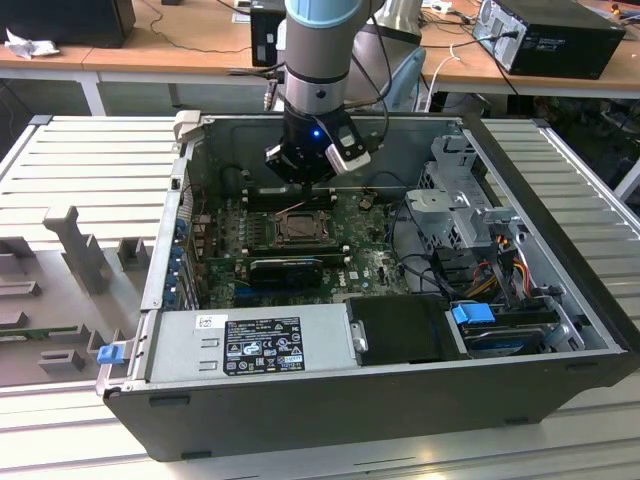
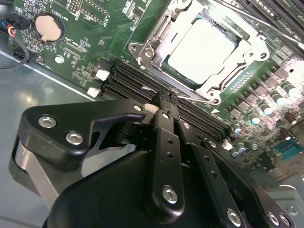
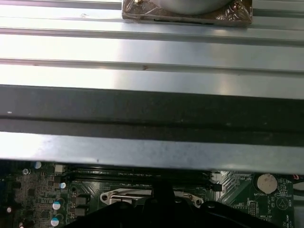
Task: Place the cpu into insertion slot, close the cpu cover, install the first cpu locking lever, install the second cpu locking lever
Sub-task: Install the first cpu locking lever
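Hovering just beyond the far edge of the insertion slot (image 2: 199, 52), gripper (image 2: 164, 102) clenched, seemingly holding nothing; cpu (image 2: 202, 47) sitting inside, cpu cover (image 2: 159, 28) down around it.

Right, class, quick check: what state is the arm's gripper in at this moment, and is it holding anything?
Gripper: shut, fingers pressed together, holding nothing visible, poised over the memory slots beside the cpu seated in the insertion slot.

I've got the arm (image 1: 318, 60) hanging straight down, wrist vertical; my gripper (image 2: 166, 102) points downward, black linkages splayed wide behind it; jaws pressed together at the tips, nothing gripped between them.
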Controlling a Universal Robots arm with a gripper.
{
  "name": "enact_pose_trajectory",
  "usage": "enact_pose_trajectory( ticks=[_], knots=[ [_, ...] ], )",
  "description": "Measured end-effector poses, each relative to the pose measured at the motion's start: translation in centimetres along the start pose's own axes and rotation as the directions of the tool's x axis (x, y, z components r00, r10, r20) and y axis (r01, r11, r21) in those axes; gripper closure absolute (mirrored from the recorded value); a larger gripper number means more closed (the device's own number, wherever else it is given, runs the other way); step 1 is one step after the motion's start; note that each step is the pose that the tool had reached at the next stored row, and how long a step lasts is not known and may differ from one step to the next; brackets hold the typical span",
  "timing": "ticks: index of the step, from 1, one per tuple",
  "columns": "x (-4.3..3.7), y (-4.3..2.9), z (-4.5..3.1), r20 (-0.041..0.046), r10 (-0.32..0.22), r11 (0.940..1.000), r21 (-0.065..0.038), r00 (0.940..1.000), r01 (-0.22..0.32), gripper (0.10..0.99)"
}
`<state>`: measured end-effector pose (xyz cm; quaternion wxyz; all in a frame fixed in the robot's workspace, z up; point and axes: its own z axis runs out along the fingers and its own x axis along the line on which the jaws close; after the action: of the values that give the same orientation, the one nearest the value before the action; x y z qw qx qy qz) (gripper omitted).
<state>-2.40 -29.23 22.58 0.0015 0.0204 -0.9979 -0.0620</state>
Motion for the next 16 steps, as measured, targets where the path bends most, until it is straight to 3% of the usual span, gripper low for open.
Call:
enact_pose_trajectory(
  ticks=[10, 16],
  knots=[
    [-0.48, 0.06, 0.59, 0.0000, 0.000, 1.0000, 0.000, 1.0000, 0.000, 0.980],
    [-0.58, -0.03, 1.37, 0.0000, 0.000, 1.0000, 0.000, 1.0000, 0.000, 0.980]
  ],
)
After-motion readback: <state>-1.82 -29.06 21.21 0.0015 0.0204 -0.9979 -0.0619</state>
